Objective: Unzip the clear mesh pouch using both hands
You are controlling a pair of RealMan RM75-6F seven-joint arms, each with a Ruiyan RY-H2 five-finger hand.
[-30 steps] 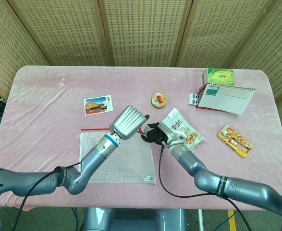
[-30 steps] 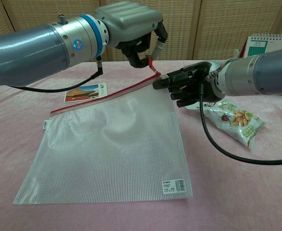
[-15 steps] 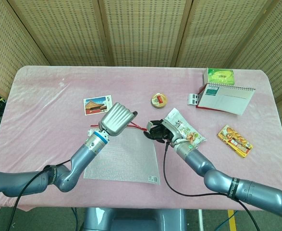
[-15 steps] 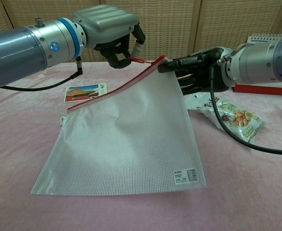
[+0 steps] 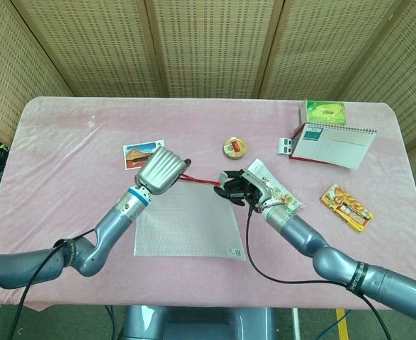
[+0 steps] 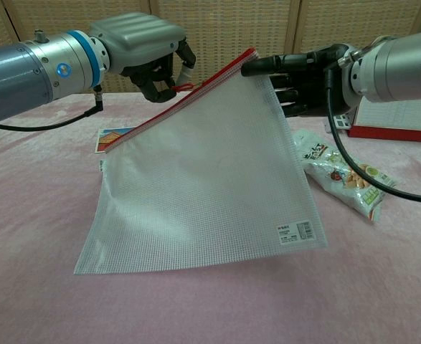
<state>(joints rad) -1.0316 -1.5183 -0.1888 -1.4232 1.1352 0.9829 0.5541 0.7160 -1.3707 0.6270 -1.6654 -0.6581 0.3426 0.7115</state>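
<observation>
The clear mesh pouch [image 6: 196,179] [image 5: 186,223] with a red zipper edge hangs lifted off the pink table, its top right corner raised highest. My right hand [image 6: 303,75] [image 5: 237,186] pinches that top right corner by the zipper end. My left hand [image 6: 149,54] [image 5: 161,170] pinches the red zipper pull [image 6: 183,87] partway along the red edge, to the left of the right hand. The zipper track between the two hands is taut. The pouch's bottom edge is lifted off the table at its right end.
A snack bag [image 5: 275,191] [image 6: 343,175] lies just right of the pouch. A postcard [image 5: 140,151] sits behind the left hand. Further back are a small round tin [image 5: 236,146], a spiral notebook [image 5: 333,144], a green box [image 5: 325,112] and an orange packet [image 5: 346,207].
The right hand has risen and lifted the pouch's top edge. The left hand has drawn the red pull leftward, away from the right hand, and the pouch now hangs steeper.
</observation>
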